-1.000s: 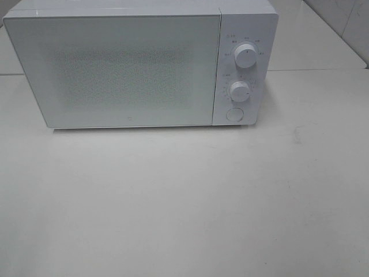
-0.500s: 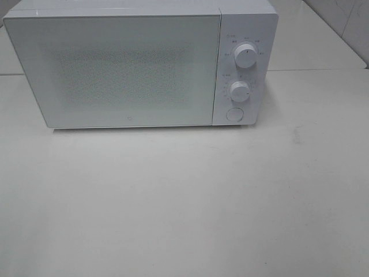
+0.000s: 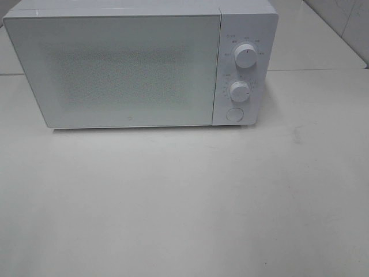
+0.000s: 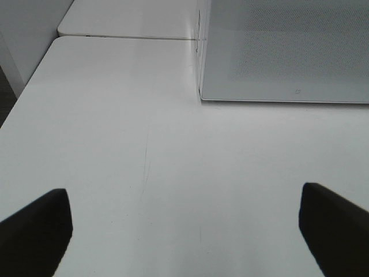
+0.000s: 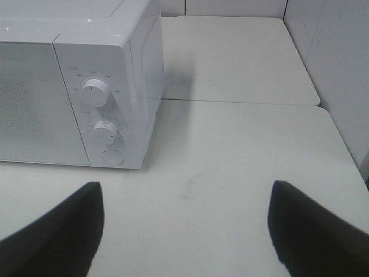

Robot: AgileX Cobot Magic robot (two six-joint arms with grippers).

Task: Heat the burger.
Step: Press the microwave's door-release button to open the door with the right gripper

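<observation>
The burger is out of view in every frame. A white microwave (image 3: 138,63) stands at the back of the white table (image 3: 184,202) with its door shut; two round knobs (image 3: 244,57) and a round button (image 3: 233,114) sit on its right panel. My left gripper (image 4: 184,231) hovers over the table in front of the microwave's left corner (image 4: 202,95), open and holding nothing. My right gripper (image 5: 184,231) is open too, empty, set back from the microwave's control panel (image 5: 101,115). Neither arm shows in the exterior high view.
A second white tabletop (image 5: 236,55) adjoins behind and to the right of the microwave. A tiled wall (image 3: 346,23) rises at the far right. The table's left edge (image 4: 23,98) drops off beside my left gripper.
</observation>
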